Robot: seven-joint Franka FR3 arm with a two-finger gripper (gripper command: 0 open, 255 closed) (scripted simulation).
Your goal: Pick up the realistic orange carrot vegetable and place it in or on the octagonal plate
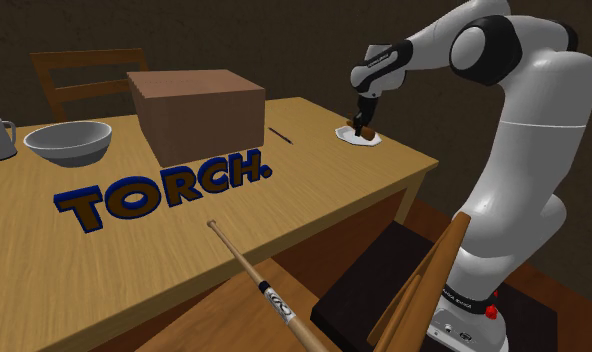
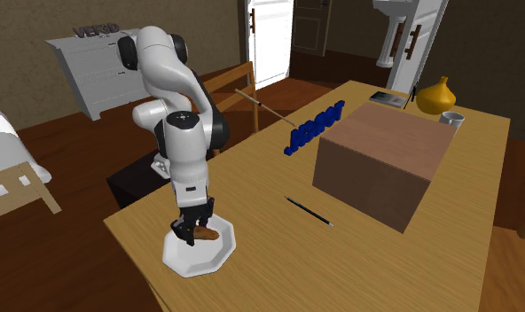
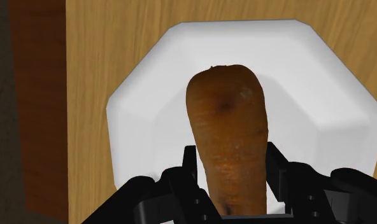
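Black pincer (image 3: 232,162) clasps orange-brown carrot (image 3: 227,114) over white plate (image 3: 327,89).

Table (image 1: 164,270): light wood, directly beneath the gripper (image 2: 191,234)'s jaws.
Floor (image 2: 66,266): dark wooden planks, lower than the jaws.
Dresser (image 2: 90,66): pale grey, well apart from the jaws.
Door (image 2: 271,40): white, far from the jaws.
Walls (image 1: 284,45): dim brown.
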